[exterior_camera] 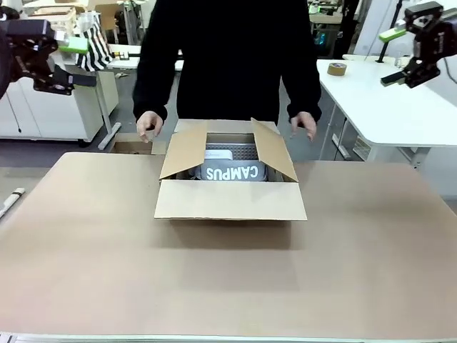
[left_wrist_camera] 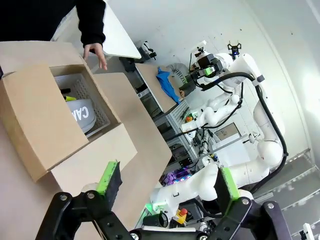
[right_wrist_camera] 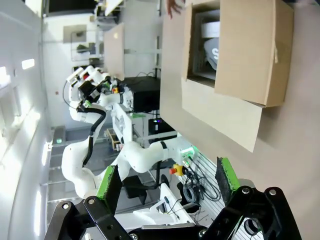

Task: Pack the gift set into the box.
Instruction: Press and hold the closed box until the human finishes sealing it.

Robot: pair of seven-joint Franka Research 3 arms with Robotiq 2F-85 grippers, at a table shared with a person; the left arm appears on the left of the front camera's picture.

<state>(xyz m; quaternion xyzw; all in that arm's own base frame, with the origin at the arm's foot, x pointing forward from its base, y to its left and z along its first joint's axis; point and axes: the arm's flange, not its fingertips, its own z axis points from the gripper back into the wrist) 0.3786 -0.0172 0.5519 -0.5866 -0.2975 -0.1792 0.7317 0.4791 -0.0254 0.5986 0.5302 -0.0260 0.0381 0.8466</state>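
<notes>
The box [exterior_camera: 230, 201], a brown carton with its side flaps leaning inward and the others folded outward, stands at the middle of the table's far side. Inside it lies the gift set [exterior_camera: 230, 172]: grey, with white "CAMPUS" lettering upside down and a perforated grey part [exterior_camera: 243, 151] behind it. The person's hands [exterior_camera: 148, 127] hover at the box's far corners. My left gripper [exterior_camera: 80, 63] hangs open, high at the far left. My right gripper [exterior_camera: 390, 56] is open, high at the far right. The left wrist view has open fingers [left_wrist_camera: 110, 177] off to the side of the box [left_wrist_camera: 45, 120]. In the right wrist view, open fingers [right_wrist_camera: 226, 179] stand off the box [right_wrist_camera: 250, 50].
A roll of tape [exterior_camera: 337, 68] lies on a white side table [exterior_camera: 400, 114] at the right. The brown tabletop [exterior_camera: 228, 279] stretches wide in front of the box. A striped bag [exterior_camera: 94, 48] hangs at the back left.
</notes>
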